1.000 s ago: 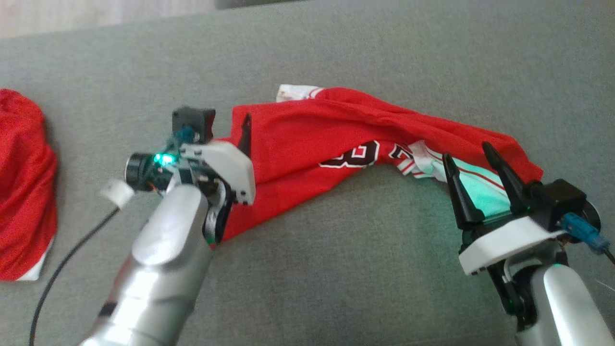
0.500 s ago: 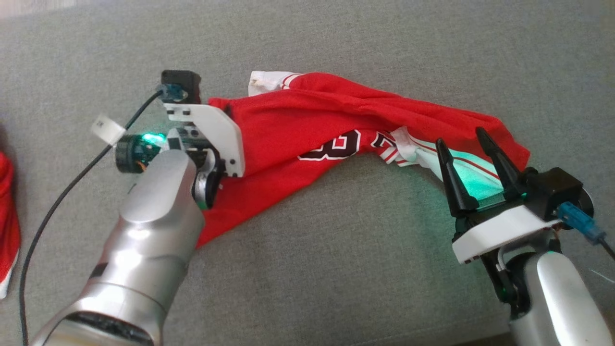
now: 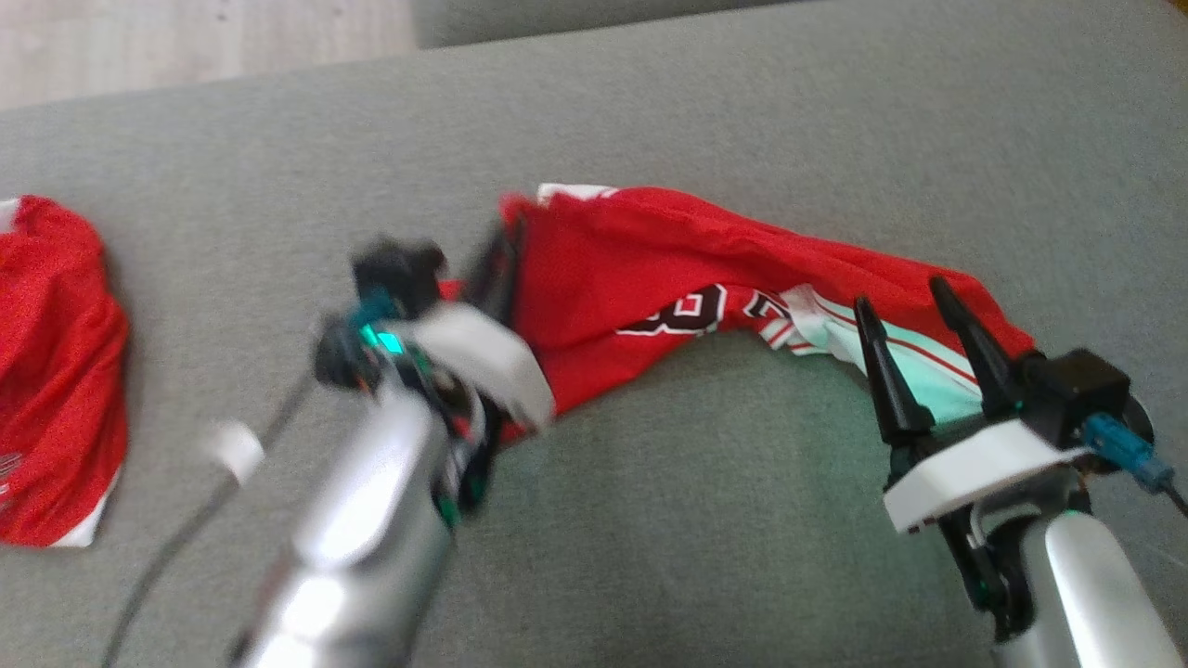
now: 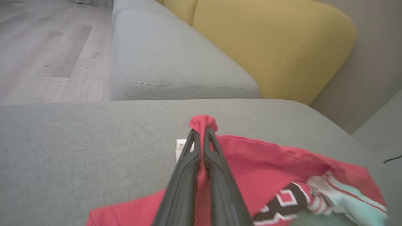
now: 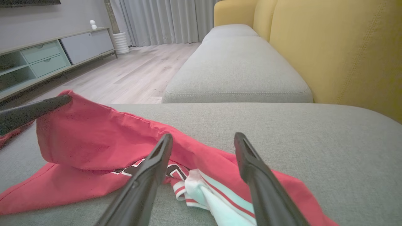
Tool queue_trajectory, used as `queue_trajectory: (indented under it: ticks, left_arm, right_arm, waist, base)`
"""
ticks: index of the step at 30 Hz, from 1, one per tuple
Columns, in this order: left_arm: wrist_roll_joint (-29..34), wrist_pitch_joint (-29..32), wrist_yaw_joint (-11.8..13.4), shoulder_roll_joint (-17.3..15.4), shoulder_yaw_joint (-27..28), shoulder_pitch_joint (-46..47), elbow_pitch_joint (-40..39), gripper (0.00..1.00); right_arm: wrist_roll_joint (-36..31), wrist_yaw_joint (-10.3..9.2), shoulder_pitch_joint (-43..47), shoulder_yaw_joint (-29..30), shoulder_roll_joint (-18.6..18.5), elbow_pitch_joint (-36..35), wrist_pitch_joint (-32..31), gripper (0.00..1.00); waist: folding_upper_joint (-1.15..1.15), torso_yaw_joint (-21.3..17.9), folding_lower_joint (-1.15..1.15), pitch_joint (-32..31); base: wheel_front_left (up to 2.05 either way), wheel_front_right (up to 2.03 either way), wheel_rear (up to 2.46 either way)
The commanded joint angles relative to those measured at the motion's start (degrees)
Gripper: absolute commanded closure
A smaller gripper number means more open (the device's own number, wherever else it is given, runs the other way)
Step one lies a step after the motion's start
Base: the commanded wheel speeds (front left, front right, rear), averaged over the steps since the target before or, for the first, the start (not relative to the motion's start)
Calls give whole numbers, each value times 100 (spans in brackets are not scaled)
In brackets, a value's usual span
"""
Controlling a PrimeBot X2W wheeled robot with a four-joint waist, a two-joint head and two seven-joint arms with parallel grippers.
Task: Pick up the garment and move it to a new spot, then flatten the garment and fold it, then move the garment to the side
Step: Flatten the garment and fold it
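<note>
The garment is a red jersey with black-and-white lettering and pale trim, lying crumpled across the grey sofa seat. My left gripper, blurred in the head view, is shut on the garment's left edge. In the left wrist view the left gripper pinches a red bunch of cloth that pokes out past the tips. That edge of the garment is raised off the seat. My right gripper stands open over the garment's pale right end, its fingers apart and holding nothing.
A second red cloth lies at the seat's far left. A yellow backrest runs along one side, with another grey cushion beyond. Wooden floor lies past the seat edge. A dark cable hangs by the left arm.
My left gripper has closed on the garment's left edge and drawn it up and to the right. The right gripper stays open in place. The head camera has shifted.
</note>
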State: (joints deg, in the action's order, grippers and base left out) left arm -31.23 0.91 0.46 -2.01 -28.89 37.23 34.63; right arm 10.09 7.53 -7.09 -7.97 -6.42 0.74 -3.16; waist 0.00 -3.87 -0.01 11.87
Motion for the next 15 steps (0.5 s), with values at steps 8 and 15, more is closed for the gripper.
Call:
queue_trajectory:
  ticks: [8,15]
  left_arm:
    - [-227,1188,204,-703,-511,-2327,-2935,100]
    - [-35,2271,1002,-1325,-740,-3338,-4156,0]
  right_arm:
    - [13,-4,269,55,-52,-340,-164,0]
    - [39,-4,276,-34,8,-409,-232,0]
  waist:
    - [0,521,1,-410]
    - [0,693,1,-477]
  base:
    - [0,0,0]
    - [0,0,0]
